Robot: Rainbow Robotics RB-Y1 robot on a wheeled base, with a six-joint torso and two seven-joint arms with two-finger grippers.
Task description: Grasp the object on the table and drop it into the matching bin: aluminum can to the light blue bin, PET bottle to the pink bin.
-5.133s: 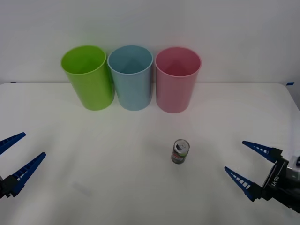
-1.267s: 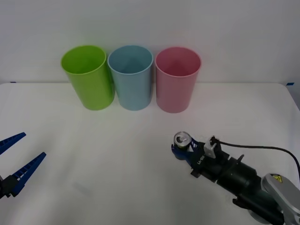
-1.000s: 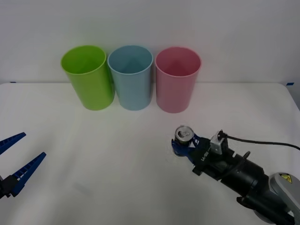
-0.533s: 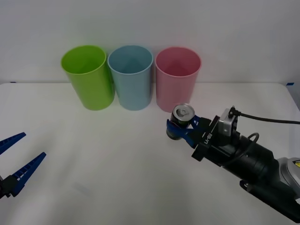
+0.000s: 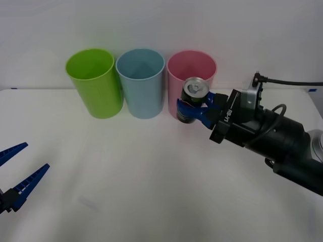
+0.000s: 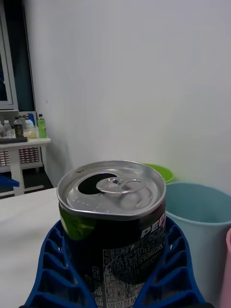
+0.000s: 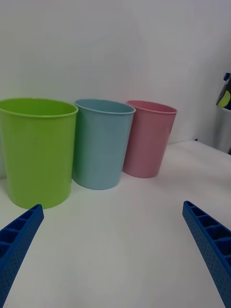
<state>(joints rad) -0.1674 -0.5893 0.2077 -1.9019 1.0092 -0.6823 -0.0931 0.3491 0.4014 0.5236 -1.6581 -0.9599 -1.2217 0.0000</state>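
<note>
Front view, right gripper: the right gripper (image 5: 194, 108) is clamped on the can (image 5: 193, 103), one blue finger on each flank.
Front view, can: lifted clear of the table (image 5: 151, 176), it stands before the pink bin's (image 5: 192, 75) wall, roughly level with the rim.
Front view, long axis: near upright, with the silver top and pull tab facing up.
Front view, target: the light blue bin (image 5: 141, 83) lies at about 10 o'clock from the can, just beside the pink bin; the green bin (image 5: 95, 82) stands next along at 9 o'clock.
Front view, left gripper: the left gripper (image 5: 17, 171) waits at the table's near left edge with its fingers spread, well apart from the bins; the right arm is the nearer one and already has the load.
Right wrist view, grip: the can (image 6: 113, 226) sits between two ribbed fingers (image 6: 55, 269), its top standing above them.
Right wrist view, target: the light blue bin (image 6: 199, 231) opens just beyond the can and to one side; the green bin's rim (image 6: 159, 171) peeks out behind the can's top.
Left wrist view, bins: green bin (image 7: 36, 149), light blue bin (image 7: 103, 142) and pink bin (image 7: 149, 137) stand in a row, close together.
Left wrist view, fingers: one blue fingertip (image 7: 19, 236) sits at each lower corner, spread wide with nothing between them.
Judgement, coming move: the can probably needs carrying sideways toward 10 o'clock, past the pink rim, until it hangs over the light blue opening.
</note>
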